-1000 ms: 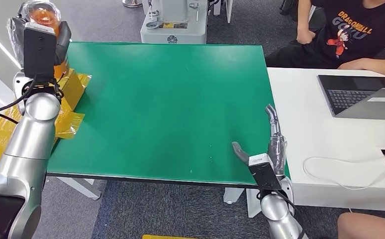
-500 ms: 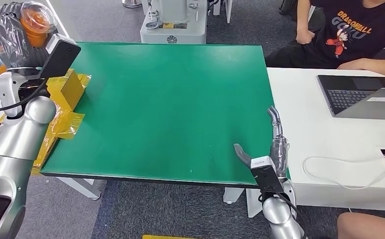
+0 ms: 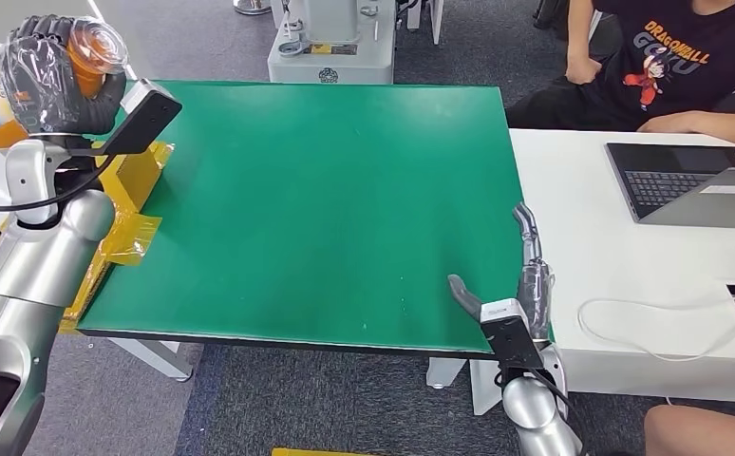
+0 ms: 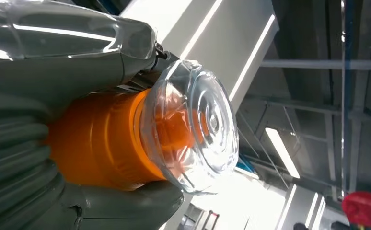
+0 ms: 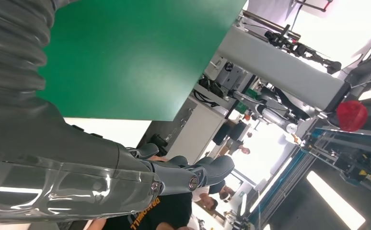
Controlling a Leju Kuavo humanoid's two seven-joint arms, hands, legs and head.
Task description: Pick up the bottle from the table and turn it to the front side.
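1. You see the left hand [image 4: 40, 143] wrapped around the orange bottle [image 4: 102, 139], thumb on one side and dark fingers [image 4: 11, 139] on the other.
2. Your view catches the bottle's clear ribbed cap [image 4: 193, 124] sticking out past the hand.
3. Behind it you have ceiling beams and a lit strip lamp [image 4: 282, 151].

**Colours and patterns around the green table**

The table [image 3: 326, 209] is showing a plain, even green. At its left edge, glossy yellow tape [image 3: 131, 204] is lying. Above that edge, the left hand [image 3: 55, 81], dark grey under shiny clear film, is holding the bottle [image 4: 126, 139], which is glowing orange beneath a clear, ringed cap. At the near right corner of the table, the right hand [image 3: 525, 275] is looking grey. Right of the table, a white desk [image 3: 592, 237] is carrying a dark grey laptop [image 3: 696, 185]. Behind it, a person's black shirt [image 3: 687, 57] is bearing an orange cartoon print.
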